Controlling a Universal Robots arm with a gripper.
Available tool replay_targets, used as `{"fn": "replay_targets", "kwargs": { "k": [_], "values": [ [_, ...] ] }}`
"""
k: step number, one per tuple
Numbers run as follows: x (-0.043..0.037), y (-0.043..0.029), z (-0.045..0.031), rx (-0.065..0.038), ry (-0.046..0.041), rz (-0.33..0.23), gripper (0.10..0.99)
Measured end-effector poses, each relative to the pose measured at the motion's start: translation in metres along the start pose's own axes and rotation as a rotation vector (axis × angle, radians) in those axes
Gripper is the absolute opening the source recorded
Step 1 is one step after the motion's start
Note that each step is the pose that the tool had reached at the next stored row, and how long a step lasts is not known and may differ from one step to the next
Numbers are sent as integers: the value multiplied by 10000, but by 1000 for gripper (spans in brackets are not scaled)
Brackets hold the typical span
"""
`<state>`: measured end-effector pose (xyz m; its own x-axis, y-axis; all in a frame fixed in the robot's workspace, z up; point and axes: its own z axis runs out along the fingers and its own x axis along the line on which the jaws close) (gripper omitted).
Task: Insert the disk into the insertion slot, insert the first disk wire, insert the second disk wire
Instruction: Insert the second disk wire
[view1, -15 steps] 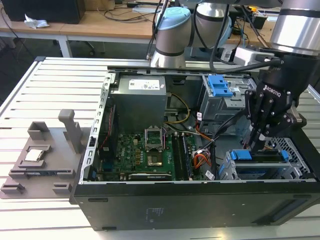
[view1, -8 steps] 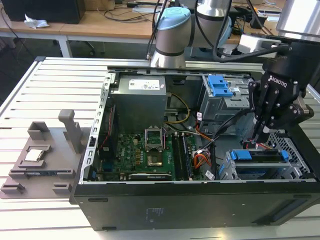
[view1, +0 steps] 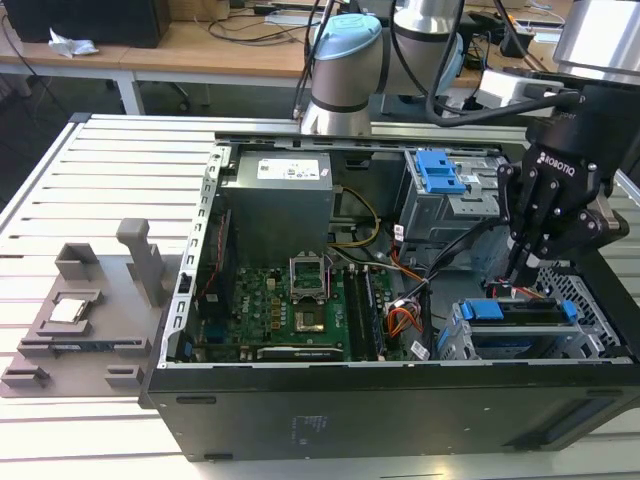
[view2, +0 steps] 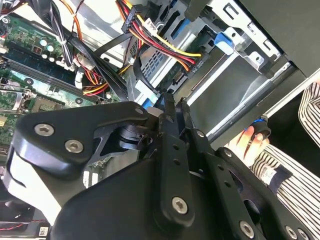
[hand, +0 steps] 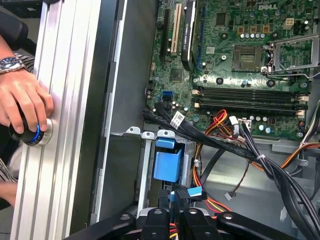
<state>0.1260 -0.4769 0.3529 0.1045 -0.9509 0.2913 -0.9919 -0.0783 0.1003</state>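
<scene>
1. The disk (view1: 515, 312) sits in the insertion slot (view1: 560, 340), near right in the exterior view, long axis running left-right.
2. The gripper (view1: 515, 283) hangs over its far edge, fingers pinched closed around a wire (hand: 189, 192).
3. Farther left lies the motherboard (view1: 290, 310).

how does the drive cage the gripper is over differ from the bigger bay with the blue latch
In the exterior view, the insertion slot sits low at the front of the case, near the view's right, with a perforated side; the larger bay stands farther back and higher. The slot carries the disk, its blue carrier across the opening; the bay bears a blue latch on top. The gripper hangs over the slot, apart from the bay. Both are grey metal.
</scene>
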Motion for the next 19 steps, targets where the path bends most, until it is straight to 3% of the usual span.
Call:
{"fn": "replay_targets", "kwargs": {
  "k": [4,6,9,13,19],
  "values": [
    [21,-24,6,-3,-2,-1,192],
    [31,-97,1,-15,-4,-5,192],
    [39,-133,1,-21,-7,-8,192],
    [96,-138,24,-22,-29,-11,192],
    [95,-117,25,-22,-29,-11,192]
  ]
}}
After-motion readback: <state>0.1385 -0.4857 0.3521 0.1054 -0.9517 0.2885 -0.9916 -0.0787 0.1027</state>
